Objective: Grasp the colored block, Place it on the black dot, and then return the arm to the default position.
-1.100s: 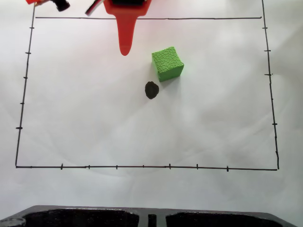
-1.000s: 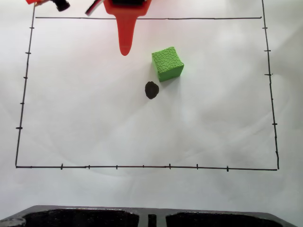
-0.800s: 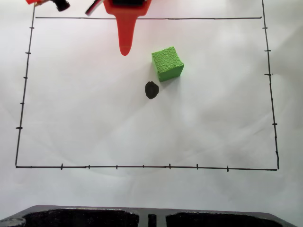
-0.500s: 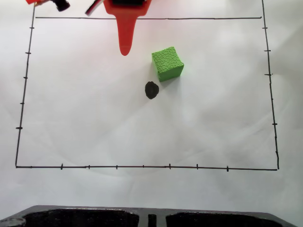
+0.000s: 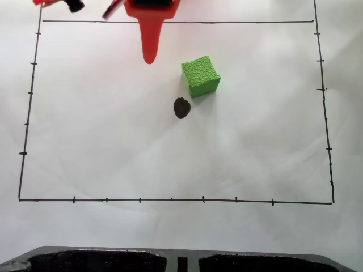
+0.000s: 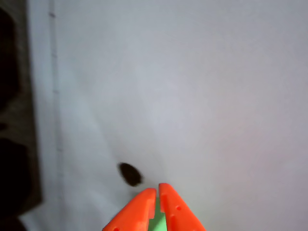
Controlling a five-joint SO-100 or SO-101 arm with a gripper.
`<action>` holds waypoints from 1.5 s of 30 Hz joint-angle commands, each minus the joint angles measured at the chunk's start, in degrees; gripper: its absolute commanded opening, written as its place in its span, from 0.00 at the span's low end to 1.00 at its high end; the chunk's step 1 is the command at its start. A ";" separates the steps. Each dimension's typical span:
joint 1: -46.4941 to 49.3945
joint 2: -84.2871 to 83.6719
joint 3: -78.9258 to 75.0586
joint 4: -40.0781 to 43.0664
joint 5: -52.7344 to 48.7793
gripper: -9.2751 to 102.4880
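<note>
The green colored block (image 5: 200, 76) rests on the white paper, just up and to the right of the black dot (image 5: 181, 107) and off it. The orange arm (image 5: 152, 11) enters from the top edge of the fixed view. Its gripper (image 5: 150, 59) points down at the paper, up and to the left of the block, touching nothing. In the wrist view the gripper (image 6: 157, 190) is shut, fingertips together, with a sliver of the green block (image 6: 157, 223) showing through the slit between the fingers. The black dot (image 6: 130, 173) lies just left of the tips.
A thin black border (image 5: 170, 200) with tick marks frames the paper. A dark moulded tray (image 5: 181, 262) runs along the bottom edge of the fixed view, and shows as a dark mass (image 6: 12, 144) at the left of the wrist view.
The arm has drawn back slightly toward the top edge. The block and the dot have not moved.
</note>
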 commanded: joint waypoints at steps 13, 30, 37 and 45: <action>-8.53 -27.33 -23.82 7.29 5.63 0.09; -16.44 -44.12 -29.36 3.69 15.38 0.14; -18.72 -47.72 -31.20 6.06 18.28 0.29; -20.13 -51.33 -32.78 7.21 17.31 0.42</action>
